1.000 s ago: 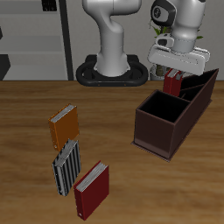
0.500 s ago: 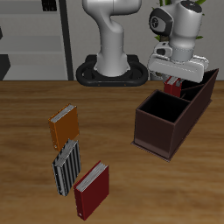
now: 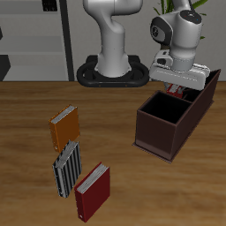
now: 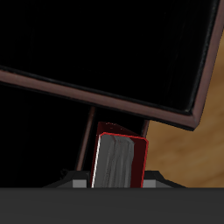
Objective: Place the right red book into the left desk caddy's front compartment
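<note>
The right red book (image 3: 177, 88) stands inside the left desk caddy (image 3: 163, 137), in the taller slanted-wall section behind the square one, with only its top showing over the rim. My gripper (image 3: 182, 81) is down at the caddy, and the book is still between the fingers. In the wrist view the book (image 4: 118, 159) shows its pale page edges and red cover, upright beside a caddy wall (image 4: 105, 94). The square section (image 3: 163, 109) holds nothing that I can see.
Three books lie nearer the table's front edge: an orange one (image 3: 64, 128), a grey striped one (image 3: 66, 168) and a darker maroon-red one (image 3: 92, 192). The robot's base (image 3: 110, 72) stands behind. A shelf unit (image 3: 31, 40) is at the back.
The book sank lower into the caddy's taller section while my gripper moved down with it. The book is still held.
</note>
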